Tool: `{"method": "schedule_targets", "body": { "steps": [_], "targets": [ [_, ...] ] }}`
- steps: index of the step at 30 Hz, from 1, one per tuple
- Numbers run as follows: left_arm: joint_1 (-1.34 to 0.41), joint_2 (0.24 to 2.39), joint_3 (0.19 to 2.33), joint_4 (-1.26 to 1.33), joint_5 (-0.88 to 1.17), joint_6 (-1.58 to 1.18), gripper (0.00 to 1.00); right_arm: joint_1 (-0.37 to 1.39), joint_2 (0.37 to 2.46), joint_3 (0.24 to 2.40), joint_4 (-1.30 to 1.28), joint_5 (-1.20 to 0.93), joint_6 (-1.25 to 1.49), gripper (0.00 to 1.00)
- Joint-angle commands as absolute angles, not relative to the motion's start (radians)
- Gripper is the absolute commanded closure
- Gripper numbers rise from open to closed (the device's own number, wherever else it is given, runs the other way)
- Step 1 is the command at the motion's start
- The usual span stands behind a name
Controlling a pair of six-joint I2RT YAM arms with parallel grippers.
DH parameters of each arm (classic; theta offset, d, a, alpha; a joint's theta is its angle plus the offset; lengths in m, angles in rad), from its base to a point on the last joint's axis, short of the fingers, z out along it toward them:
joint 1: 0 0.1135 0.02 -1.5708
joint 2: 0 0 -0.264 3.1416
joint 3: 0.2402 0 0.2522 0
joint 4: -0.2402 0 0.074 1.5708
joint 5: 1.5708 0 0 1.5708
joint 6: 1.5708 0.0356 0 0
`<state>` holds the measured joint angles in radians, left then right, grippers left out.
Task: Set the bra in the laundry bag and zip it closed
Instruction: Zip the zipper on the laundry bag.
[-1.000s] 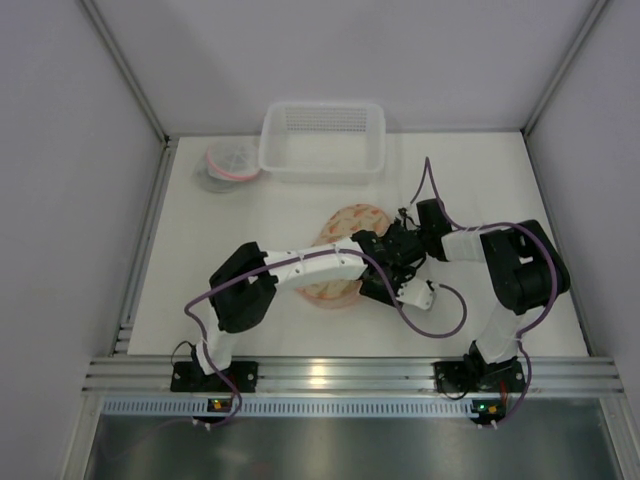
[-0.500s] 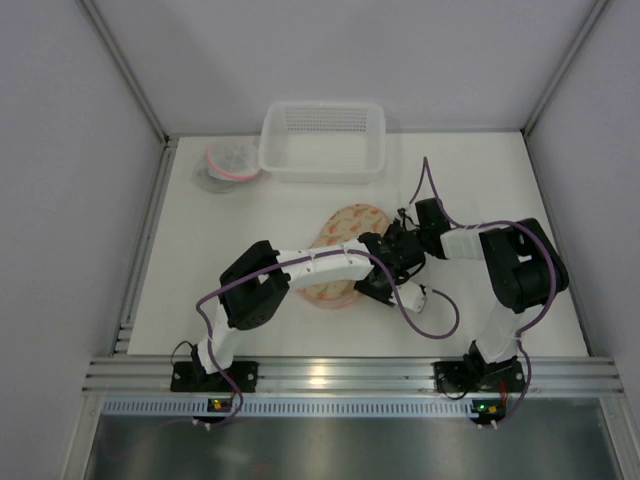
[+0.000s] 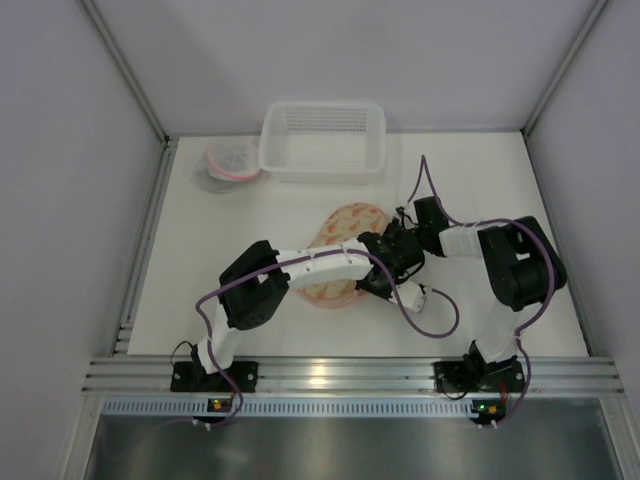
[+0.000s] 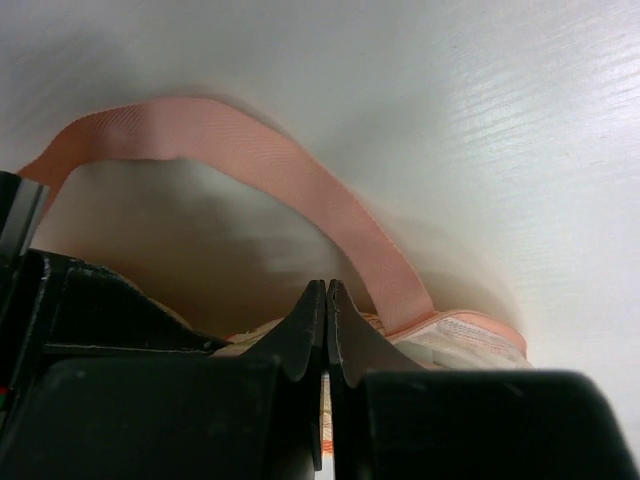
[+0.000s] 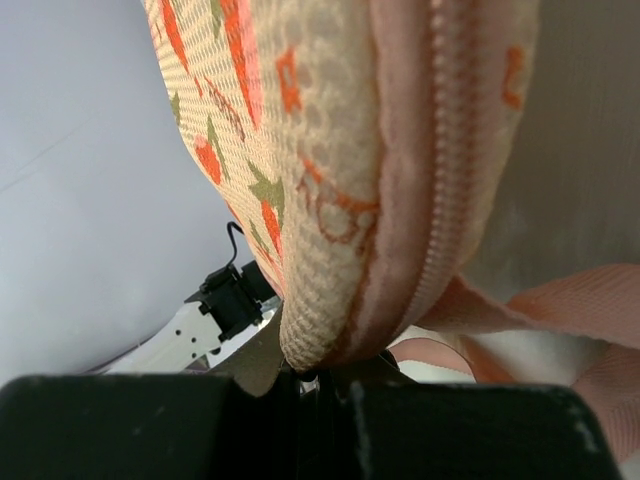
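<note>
Top view: laundry bag [image 3: 350, 220] lies flat on the white table [image 3: 470, 180], right of centre. It is an oval with an orange-red print. Its long axis runs from near-left to far-right, with the rounded far end pointing towards the right end of the white basket [image 3: 322, 165]. The left forearm crosses the bag's middle, so only the far part and a near sliver show. Both wrists meet at the bag's right edge; from above they overlap into one dark mass and the fingertips cannot be separated.

Left wrist view: left gripper [image 4: 326, 300] has its fingertips pressed together at the bag's edge. Whether anything thin is caught between them is not resolvable. A pink strap [image 4: 300, 170] arcs over the table just beyond, with a white label [image 4: 462, 338] at its right foot.

Right wrist view: right gripper [image 5: 310, 378] is clamped on the bag's end, and the fabric runs down into the closed fingers. The pink zipper [image 5: 447, 150] runs up the edge; the teeth look meshed on the visible stretch, the rest is cut off. The fingers are out of focus.

The bag's contents cannot be made out in any view.

Far left, just beside the basket: a round mesh item [image 3: 228, 160] with a pink rim, too small to identify.
</note>
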<state>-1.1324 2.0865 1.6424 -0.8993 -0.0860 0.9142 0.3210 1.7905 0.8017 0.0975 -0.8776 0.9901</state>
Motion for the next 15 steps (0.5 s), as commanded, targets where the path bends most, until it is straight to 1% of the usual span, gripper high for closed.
{"method": "schedule_targets", "body": {
  "steps": [1,15],
  "targets": [
    [-1.134,2.026,1.62,-0.94,-0.005,0.867,1.0,0.331,1.799,0.857,0.11,-0.876,0.974,1.0],
    [-1.166,1.893,1.425,-0.939,0.317,0.695,1.0,0.305,1.816,0.902,0.066,-0.871,0.917,1.0]
  ]
}}
